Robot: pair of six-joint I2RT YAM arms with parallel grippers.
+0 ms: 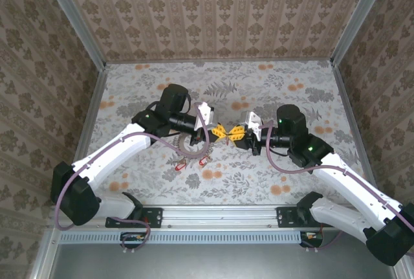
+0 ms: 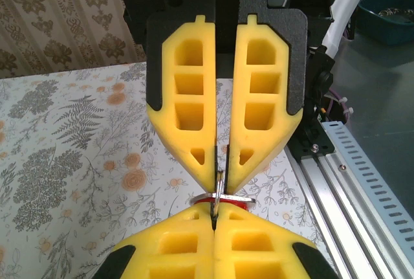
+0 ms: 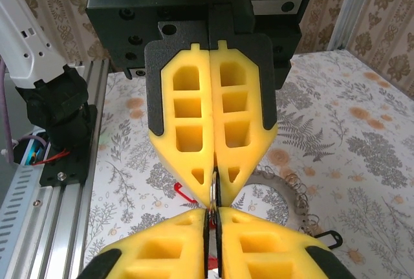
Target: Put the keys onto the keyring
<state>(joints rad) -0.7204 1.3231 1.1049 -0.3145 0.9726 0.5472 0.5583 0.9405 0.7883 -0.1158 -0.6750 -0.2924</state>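
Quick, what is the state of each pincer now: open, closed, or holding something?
Left pincer: closed on a thin metal piece; what it is cannot be told.
Right pincer: part open around the same thin metal piece.

Grey beaded keyring point(image 3: 299, 198) flat; 2 red keys point(image 1: 180, 166) nr it

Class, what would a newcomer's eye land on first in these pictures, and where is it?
The yellow left gripper and right gripper meet tip to tip over the middle of the table, the left shut on a thin metal piece, the right part open around it. Red keys lie on it close by, next to the keyring.
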